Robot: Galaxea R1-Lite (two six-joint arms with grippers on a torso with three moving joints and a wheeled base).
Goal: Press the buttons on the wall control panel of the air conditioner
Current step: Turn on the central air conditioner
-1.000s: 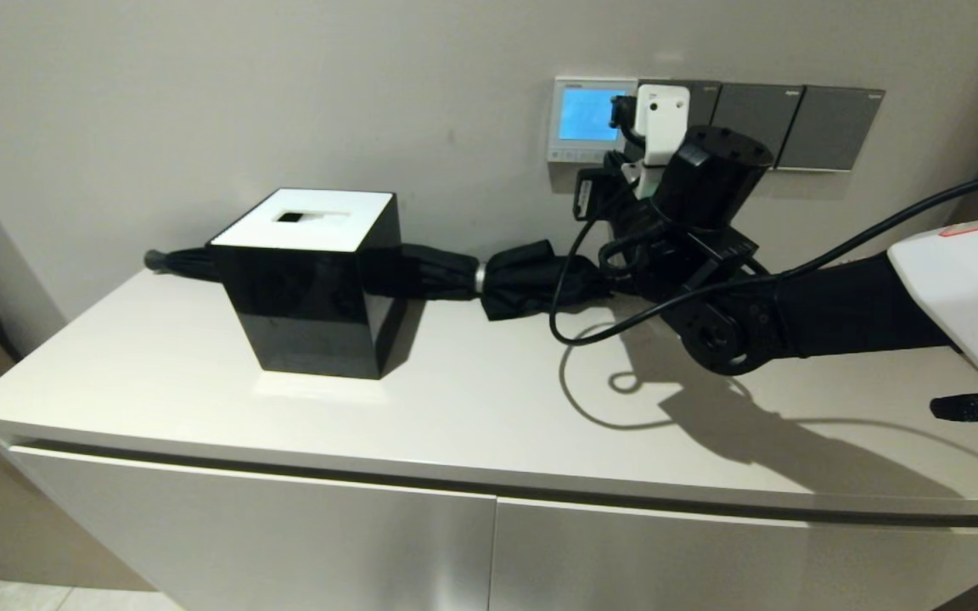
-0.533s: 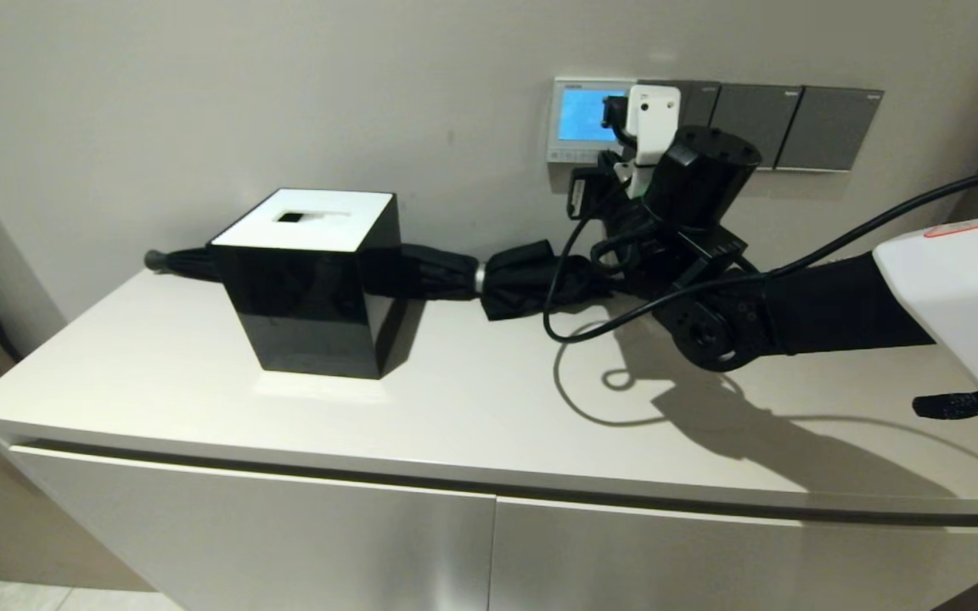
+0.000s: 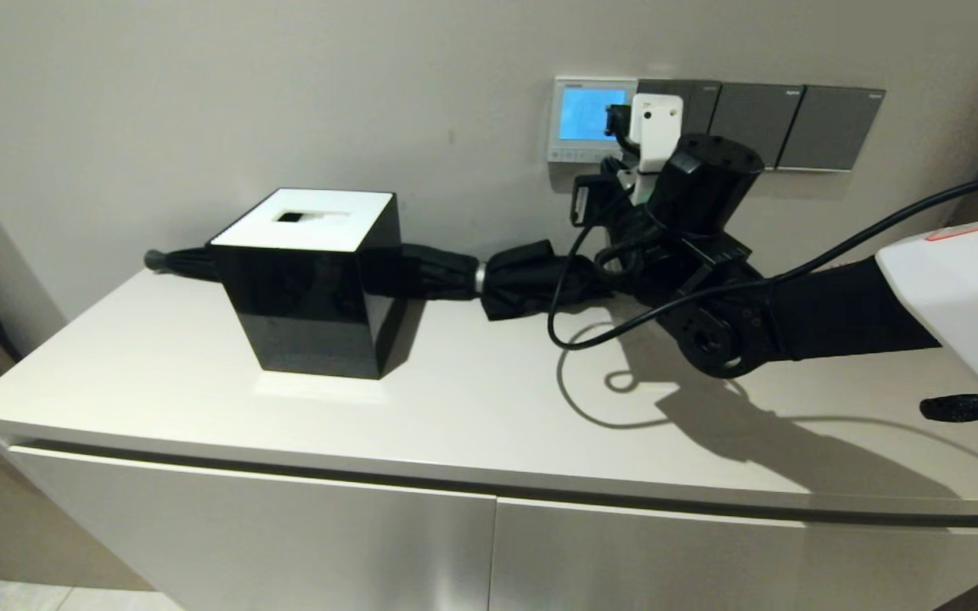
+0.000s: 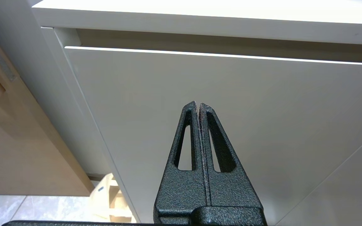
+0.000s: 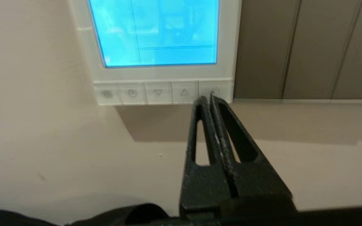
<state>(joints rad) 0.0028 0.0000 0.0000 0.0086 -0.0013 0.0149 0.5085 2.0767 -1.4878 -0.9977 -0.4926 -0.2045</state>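
Observation:
The air conditioner's wall control panel [image 3: 574,114] is a small white-framed square with a blue lit screen [image 5: 156,31] on the wall. The buttons [image 5: 156,93] form a pale row along its lower edge. My right gripper [image 5: 206,98] is shut, and its tips are at the rightmost button [image 5: 218,91], touching it or nearly so. In the head view the right wrist [image 3: 701,191] hides the fingers and the panel's right edge. My left gripper [image 4: 198,105] is shut and empty, parked low in front of the cabinet door [image 4: 262,110].
Dark grey switch plates [image 3: 786,127] adjoin the panel on its right. On the white cabinet top [image 3: 455,399] stand a black tissue box [image 3: 311,288] and a folded black umbrella [image 3: 531,280] along the wall. A black cable [image 3: 574,327] loops off the right arm.
My right arm has barely moved. The screen stays lit blue. The left arm shows no change.

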